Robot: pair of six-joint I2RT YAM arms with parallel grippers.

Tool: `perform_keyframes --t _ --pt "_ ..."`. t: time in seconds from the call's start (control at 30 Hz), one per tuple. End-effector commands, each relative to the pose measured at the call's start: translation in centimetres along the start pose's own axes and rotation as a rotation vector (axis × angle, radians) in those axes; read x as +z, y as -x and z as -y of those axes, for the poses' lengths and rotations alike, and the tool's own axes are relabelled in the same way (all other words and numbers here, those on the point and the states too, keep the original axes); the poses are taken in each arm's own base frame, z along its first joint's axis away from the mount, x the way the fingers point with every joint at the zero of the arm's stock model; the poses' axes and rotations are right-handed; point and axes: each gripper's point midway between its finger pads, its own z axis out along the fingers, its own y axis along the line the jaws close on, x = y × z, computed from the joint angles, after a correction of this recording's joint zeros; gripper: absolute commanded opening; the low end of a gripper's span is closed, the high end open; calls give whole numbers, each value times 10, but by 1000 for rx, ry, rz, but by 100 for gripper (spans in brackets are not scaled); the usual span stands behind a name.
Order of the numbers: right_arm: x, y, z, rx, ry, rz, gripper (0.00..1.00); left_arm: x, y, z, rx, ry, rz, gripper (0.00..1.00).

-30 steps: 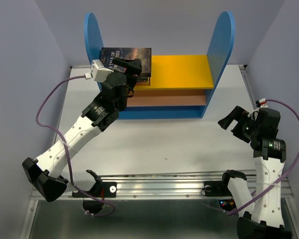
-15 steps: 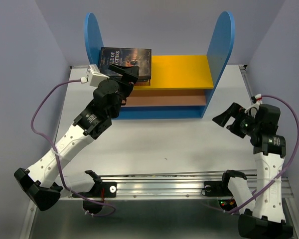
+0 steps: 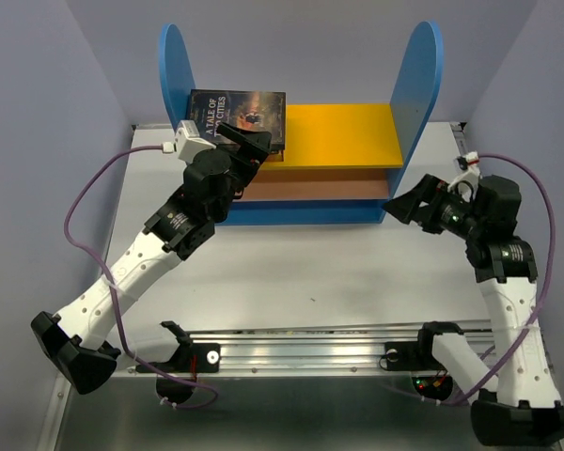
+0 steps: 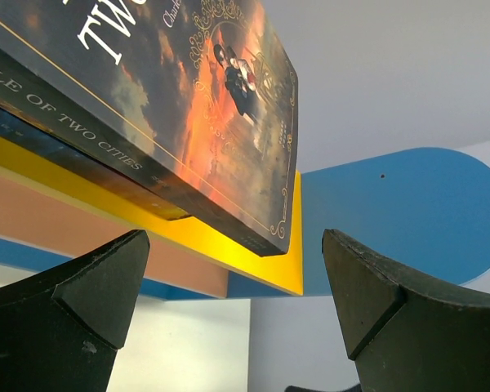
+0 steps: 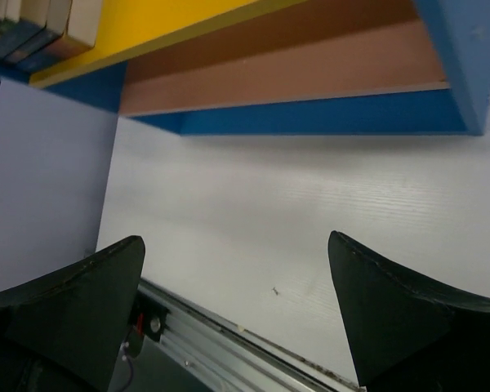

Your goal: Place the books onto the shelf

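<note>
Starting nearest, over the white surface (image 3: 291, 268): nothing held by either arm. At mid right of the top view, the right gripper (image 3: 404, 205): spread wide, empty, swung in over the last second from further right to just beside the lower right corner of the shelf (image 3: 415, 75). At upper left, the left gripper (image 3: 249, 143): also spread wide and empty, drawn back a little toward the near side from where it overlapped the books (image 3: 240, 111) 1 second ago. Now hanging just in front of them, apart from them in the left wrist view. No shift in the stack itself.

Judging from that: a release completed, the placement holding, the left arm free to retreat. With every book in view already on the shelf, probably little or nothing left to do.

Furthest, on the yellow top board (image 3: 343, 132), upper left, close by the left blue panel (image 3: 174, 66): the stack lying flat, covers up, "A Tale of Two Cities" on top, at least 2 more beneath. Long axis running left to right along the board, with the top book's spine facing the near edge.
</note>
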Motion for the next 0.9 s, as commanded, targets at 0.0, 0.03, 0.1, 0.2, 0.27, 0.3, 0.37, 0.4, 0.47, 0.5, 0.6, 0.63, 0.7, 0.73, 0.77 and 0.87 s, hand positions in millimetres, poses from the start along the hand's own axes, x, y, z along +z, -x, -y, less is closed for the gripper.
perform_keyframes --t 0.0,0.03,0.1,0.2,0.27,0.3,0.37,0.4,0.47,0.5,0.6,0.63,0.7,0.73,0.77,0.87 --pt "26 11 -54 -109 118 23 100 -7 10 10 11 -34 13 99" --pt "34 -18 -87 -160 190 -51 100 -7 9 9 13 -31 12 99" --pt "55 -6 -95 -226 51 33 100 -9 12 9 26 -28 16 99" --pt "80 -1 -125 -299 37 50 100 -16 19 8 48 -21 26 99" --pt "107 2 -122 -344 -35 46 100 -20 26 11 60 -28 47 99" --pt "109 12 -131 -354 -44 72 100 -24 31 13 60 -36 55 99" --pt "119 24 -129 -373 -95 105 100 -27 36 15 88 -45 67 99" --pt "129 21 -128 -389 -117 95 100 -28 39 18 92 -51 73 99" --pt "134 37 -132 -411 -148 139 100 -27 42 23 120 -65 68 99" --pt "147 35 -129 -430 -168 126 100 -26 43 26 128 -75 63 99" --pt "157 42 -143 -460 -141 129 100 -21 48 31 163 -74 58 99" --pt "166 40 -143 -468 -142 120 100 -20 45 32 172 -79 45 99" --pt "168 49 -149 -475 -141 144 100 -18 48 34 179 -86 48 99" --pt "171 54 -147 -481 -169 161 100 -16 50 33 181 -83 50 99" --pt "173 57 -148 -485 -174 171 100 -15 51 33 184 -84 51 99" --pt "180 64 -154 -506 -172 188 100 -13 54 34 187 -90 52 99"
